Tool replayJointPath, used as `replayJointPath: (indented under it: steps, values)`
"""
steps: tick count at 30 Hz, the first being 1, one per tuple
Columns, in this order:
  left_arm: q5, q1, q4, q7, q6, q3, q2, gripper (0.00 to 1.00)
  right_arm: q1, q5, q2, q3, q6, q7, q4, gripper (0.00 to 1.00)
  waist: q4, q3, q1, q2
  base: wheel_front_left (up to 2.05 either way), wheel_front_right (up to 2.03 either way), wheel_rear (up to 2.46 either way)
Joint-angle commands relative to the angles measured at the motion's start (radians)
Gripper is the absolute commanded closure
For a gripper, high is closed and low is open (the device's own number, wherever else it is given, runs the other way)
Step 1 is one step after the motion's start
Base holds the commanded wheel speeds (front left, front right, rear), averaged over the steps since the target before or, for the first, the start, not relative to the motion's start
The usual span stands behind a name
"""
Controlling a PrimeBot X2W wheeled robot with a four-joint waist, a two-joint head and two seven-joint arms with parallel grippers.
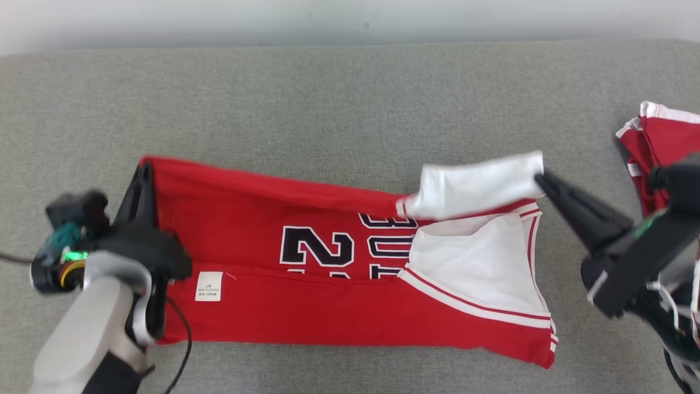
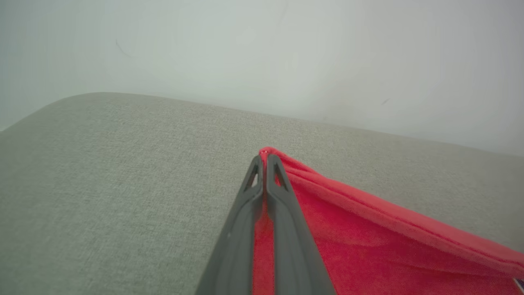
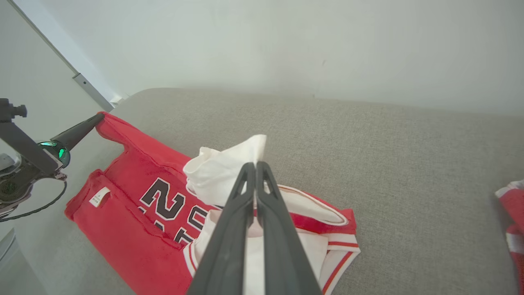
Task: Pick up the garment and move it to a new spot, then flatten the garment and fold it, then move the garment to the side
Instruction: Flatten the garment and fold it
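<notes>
jersey [image 1: 306, 312]: red; black numerals edged white; white panel; hems striped red and white. sleeve [image 1: 476, 186]: plain white. label [image 1: 209, 286]: white, small dark print. cushion [image 1: 328, 98]: grey, fine weave. second garment [image 1: 664, 145]: red, white bands. wall [image 1: 328, 16]: pale, plain.

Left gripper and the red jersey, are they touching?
Touching. The left wrist view shows the left gripper shut on the red jersey's corner, with red cloth pinched between its fingers.
</notes>
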Motion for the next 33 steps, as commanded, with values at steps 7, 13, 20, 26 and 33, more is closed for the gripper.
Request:
replayJointPath:
  steps: [7,13,20,26,33]
  values:
    - [-0.021,0.147,-0.039,-0.013,0.008,0.028,0.0,1.0,0.195,0.097,-0.02,-0.059,-0.002,0.12,-0.062,1.0,0.022,-0.026,0.0,0.0,0.0,0.0,0.0]
    - [-0.019,0.181,-0.024,-0.008,0.023,0.016,-0.015,1.0,0.274,0.099,0.01,-0.058,-0.002,0.215,-0.105,1.0,0.026,-0.02,0.0,0.0,0.0,0.0,0.0]
    - [-0.032,0.188,0.013,-0.011,0.036,0.034,-0.019,0.01,0.3,0.074,0.032,-0.033,-0.002,0.314,-0.095,1.0,0.026,-0.013,0.0,0.0,0.0,0.0,0.0]
    - [-0.04,0.204,0.028,-0.013,0.034,0.053,-0.024,0.0,0.311,0.056,0.054,-0.03,-0.002,0.356,-0.076,0.95,0.029,-0.014,0.0,0.0,0.0,0.0,0.0]
    - [0.022,0.276,-0.093,-0.014,0.042,0.161,-0.03,0.0,0.318,0.043,0.085,-0.043,-0.002,0.364,-0.073,0.0,0.041,-0.035,0.0,0.0,0.0,0.0,0.0]
